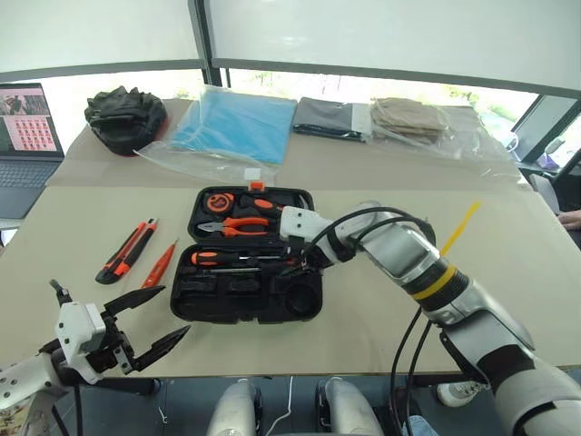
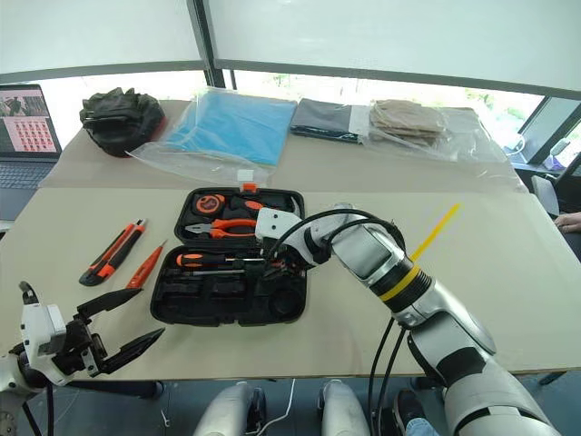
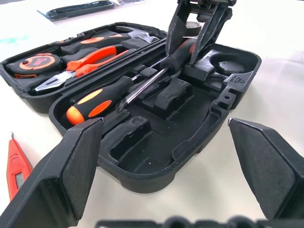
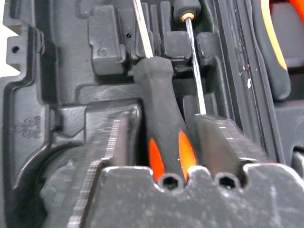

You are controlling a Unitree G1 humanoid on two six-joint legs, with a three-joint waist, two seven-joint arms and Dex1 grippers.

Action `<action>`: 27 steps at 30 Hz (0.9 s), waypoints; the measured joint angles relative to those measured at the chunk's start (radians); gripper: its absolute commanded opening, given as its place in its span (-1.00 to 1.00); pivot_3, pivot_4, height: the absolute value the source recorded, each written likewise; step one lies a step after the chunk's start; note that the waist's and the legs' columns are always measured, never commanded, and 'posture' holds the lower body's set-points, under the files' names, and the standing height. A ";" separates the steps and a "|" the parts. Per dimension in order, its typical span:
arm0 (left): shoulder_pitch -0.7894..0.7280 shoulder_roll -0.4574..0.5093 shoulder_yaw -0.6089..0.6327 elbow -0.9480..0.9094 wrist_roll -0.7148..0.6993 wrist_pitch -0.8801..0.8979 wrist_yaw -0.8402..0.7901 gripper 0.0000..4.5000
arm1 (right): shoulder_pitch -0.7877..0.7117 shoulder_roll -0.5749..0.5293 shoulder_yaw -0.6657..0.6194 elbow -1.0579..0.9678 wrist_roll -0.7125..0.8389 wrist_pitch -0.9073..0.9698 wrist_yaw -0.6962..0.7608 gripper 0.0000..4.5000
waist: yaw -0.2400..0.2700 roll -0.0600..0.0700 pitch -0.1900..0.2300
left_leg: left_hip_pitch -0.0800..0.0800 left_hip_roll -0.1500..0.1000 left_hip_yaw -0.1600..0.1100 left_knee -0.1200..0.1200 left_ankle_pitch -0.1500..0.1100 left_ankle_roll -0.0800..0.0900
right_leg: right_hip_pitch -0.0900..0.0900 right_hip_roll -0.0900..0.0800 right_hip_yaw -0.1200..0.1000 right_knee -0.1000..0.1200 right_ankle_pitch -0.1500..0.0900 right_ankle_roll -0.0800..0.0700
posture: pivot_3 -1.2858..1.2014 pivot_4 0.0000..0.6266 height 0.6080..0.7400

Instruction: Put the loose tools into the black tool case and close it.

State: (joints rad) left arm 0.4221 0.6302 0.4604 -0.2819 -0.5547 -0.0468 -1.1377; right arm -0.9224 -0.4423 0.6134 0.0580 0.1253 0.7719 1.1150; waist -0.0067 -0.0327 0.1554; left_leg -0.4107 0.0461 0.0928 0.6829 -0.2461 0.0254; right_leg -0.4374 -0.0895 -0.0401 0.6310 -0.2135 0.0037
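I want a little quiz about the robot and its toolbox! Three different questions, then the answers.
1. True or false: the black moulded plastic tool case lies open.
2. Which lies on the beige table, outside the case? A) black-and-orange utility knife B) orange-handled pliers
3. Fill in: the right end effector has its fingers either side of a black-and-orange ____ handle.

Key: 1 true; 2 A; 3 screwdriver.

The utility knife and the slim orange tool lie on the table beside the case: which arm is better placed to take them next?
Probably the left. The utility knife and slim orange tool lie left of the black tool case, on the side of the open left gripper. The right gripper is over a screwdriver inside the case.
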 measured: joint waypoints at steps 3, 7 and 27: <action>-0.002 0.000 -0.002 0.005 0.002 -0.002 -0.002 1.00 | 0.000 -0.008 -0.013 -0.020 0.035 0.021 0.041 0.57 | -0.006 0.000 0.000 | 0.000 0.000 0.000 0.000 0.000 0.000 | -0.001 0.000 0.000 0.000 0.000 0.000 | 0.03 -0.52 1.00; 0.003 -0.001 -0.004 0.010 0.002 -0.012 -0.002 1.00 | -0.002 -0.040 -0.044 -0.053 0.065 0.026 0.082 0.57 | -0.006 0.000 0.000 | 0.000 0.000 0.000 -0.001 0.000 0.000 | -0.001 0.000 0.000 0.000 0.000 0.000 | 0.03 -0.52 1.00; -0.028 -0.009 -0.010 0.016 0.001 -0.011 0.019 1.00 | 0.166 0.154 -0.184 0.192 -0.005 -0.387 -0.079 -0.99 | -0.008 0.000 0.000 | 0.000 0.001 0.001 -0.001 0.000 0.000 | -0.001 0.001 0.001 0.000 0.000 0.000 | 0.03 -0.52 1.00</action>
State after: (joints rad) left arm 0.3937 0.6213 0.4505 -0.2657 -0.5537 -0.0575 -1.1187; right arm -0.7569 -0.2880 0.4291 0.2497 0.1207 0.3845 1.0356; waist -0.0147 -0.0328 0.1554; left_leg -0.4106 0.0467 0.0939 0.6817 -0.2460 0.0252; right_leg -0.4379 -0.0888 -0.0395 0.6311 -0.2137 0.0032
